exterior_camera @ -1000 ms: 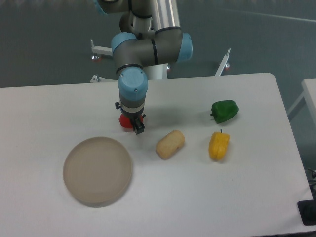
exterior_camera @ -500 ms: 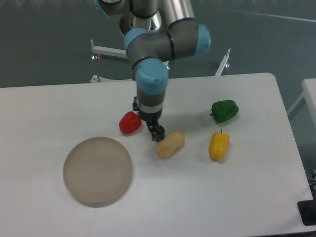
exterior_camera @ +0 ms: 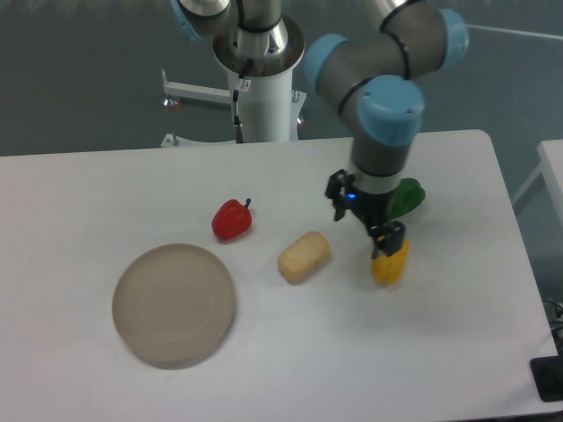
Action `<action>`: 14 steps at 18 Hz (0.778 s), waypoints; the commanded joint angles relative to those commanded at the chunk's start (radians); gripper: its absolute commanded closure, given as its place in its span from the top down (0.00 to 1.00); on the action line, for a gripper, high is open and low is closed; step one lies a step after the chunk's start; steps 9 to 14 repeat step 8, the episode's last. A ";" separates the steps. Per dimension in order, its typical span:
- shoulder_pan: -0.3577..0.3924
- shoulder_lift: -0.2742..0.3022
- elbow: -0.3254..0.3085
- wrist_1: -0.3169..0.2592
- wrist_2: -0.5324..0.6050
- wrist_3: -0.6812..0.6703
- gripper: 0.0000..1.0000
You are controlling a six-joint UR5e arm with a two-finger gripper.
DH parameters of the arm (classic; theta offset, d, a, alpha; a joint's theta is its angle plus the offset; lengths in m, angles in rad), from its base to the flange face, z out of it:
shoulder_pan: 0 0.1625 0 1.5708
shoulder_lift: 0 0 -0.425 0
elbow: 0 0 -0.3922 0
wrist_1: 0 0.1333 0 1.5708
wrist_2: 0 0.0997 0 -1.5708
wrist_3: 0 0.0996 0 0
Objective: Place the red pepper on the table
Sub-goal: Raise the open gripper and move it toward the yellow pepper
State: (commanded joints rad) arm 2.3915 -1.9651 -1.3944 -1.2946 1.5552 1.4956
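The red pepper point(exterior_camera: 231, 220) lies on the white table point(exterior_camera: 106, 185), left of centre, stem pointing up and right, with nothing touching it. My gripper point(exterior_camera: 364, 219) hangs well to the right of it, above the yellow pepper point(exterior_camera: 390, 262) and in front of the green pepper point(exterior_camera: 406, 197). Its fingers point(exterior_camera: 390, 239) are spread apart and hold nothing.
A round beige-grey plate point(exterior_camera: 174, 304) sits at the front left. A pale yellow potato-like block point(exterior_camera: 303, 257) lies between the red pepper and the yellow pepper. The arm's white base column point(exterior_camera: 261, 101) stands at the table's back edge.
The gripper was over the red pepper a second ago, then left it on the table and swung right, past the pale block, to above the yellow pepper.
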 joint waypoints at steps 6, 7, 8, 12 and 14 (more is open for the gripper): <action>-0.008 0.003 -0.032 -0.008 0.006 0.002 1.00; -0.006 0.008 -0.035 -0.014 0.008 0.002 1.00; -0.006 0.014 -0.041 -0.014 0.008 0.002 1.00; -0.006 0.014 -0.041 -0.014 0.008 0.002 1.00; -0.006 0.014 -0.041 -0.014 0.008 0.002 1.00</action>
